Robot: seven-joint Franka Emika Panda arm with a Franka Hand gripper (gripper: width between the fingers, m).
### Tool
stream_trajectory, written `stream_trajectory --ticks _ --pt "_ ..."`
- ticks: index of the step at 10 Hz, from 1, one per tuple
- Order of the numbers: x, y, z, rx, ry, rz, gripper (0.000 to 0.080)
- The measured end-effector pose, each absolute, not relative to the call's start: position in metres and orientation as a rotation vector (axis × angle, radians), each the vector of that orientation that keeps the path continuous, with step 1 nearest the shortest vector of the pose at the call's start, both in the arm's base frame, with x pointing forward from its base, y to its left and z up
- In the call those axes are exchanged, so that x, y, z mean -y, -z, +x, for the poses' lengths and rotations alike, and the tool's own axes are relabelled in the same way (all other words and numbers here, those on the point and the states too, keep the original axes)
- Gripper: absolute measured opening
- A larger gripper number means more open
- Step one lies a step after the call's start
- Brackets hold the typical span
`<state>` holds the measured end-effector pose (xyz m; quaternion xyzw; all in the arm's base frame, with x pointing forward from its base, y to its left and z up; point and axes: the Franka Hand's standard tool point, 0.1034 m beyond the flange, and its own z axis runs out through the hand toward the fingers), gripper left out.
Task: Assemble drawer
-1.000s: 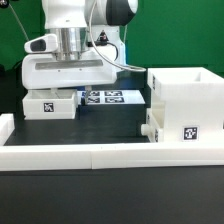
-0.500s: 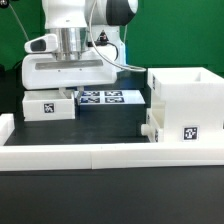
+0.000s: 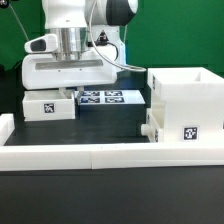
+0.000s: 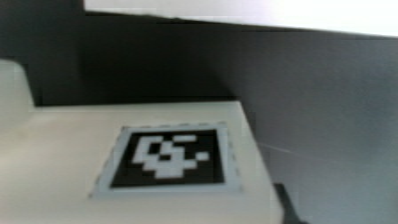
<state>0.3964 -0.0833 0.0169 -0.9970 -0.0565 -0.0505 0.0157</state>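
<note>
The arm is down low at nine o'clock in the exterior view, with the gripper (image 3: 66, 85) sitting right over a small tray (image 3: 47, 106). It's a straight-down approach, which looks suited to pinching one thin wall of an open-topped part. One finger is inside the tray and the other is in view outside its right wall, and the wrist view offers only a blurred close-up of a tag (image 4: 169, 157) on white plastic. The gripper stands nearly shut and most likely has hold of the tray's wall. Over at three o'clock the tall casing (image 3: 186, 100) waits, well apart from the tray. The marker board (image 3: 104, 97) lies between them, farther back. Across six o'clock runs the long rail (image 3: 90, 152), probably there to brace parts against.
</note>
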Motion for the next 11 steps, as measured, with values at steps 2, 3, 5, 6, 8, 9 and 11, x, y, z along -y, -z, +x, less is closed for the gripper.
stream_trajectory --ticks 2,3,5,6,8,9,11 --pt "0.064 -0.032 0.414 0.257 0.151 -3.083 0.0041" --pt "0.058 -0.039 0.426 0.285 0.156 -3.076 0.0041" --pt "0.045 -0.047 0.446 0.328 0.160 -3.060 0.0041" --pt "0.038 -0.051 0.456 0.336 0.174 -3.055 0.0041" --pt "0.012 -0.061 0.482 0.298 0.185 -3.042 0.0041" --pt "0.001 -0.063 0.490 0.282 0.196 -3.039 0.0041" --pt "-0.010 -0.064 0.492 0.282 0.205 -3.038 0.0041"
